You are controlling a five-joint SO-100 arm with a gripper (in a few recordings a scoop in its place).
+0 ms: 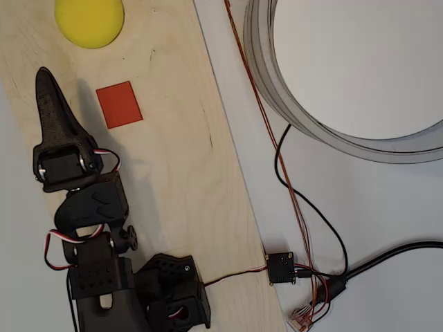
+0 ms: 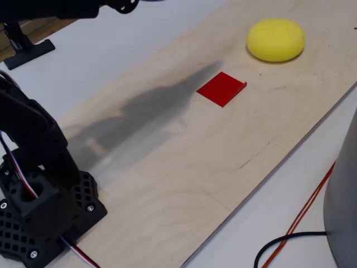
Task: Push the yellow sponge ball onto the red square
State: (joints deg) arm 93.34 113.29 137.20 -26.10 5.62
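Note:
The yellow sponge ball point(image 1: 90, 21) lies at the top left of the plywood board point(image 1: 187, 180) in the overhead view, and at the far right end point(image 2: 276, 39) in the fixed view. The red square point(image 1: 119, 104) point(image 2: 222, 88) lies flat on the board a short way from the ball, apart from it. My black gripper point(image 1: 46, 77) points up the picture, left of the red square and below the ball, touching neither. Its fingers are pressed together into one point, holding nothing. Its shadow falls on the board beside the square in the fixed view.
The arm's base point(image 2: 44, 206) stands at the board's near end. A large grey ring point(image 1: 277, 83) sits on the white table right of the board. Orange and black cables point(image 1: 304, 207) and a small circuit board point(image 1: 280, 268) lie by the board's right edge.

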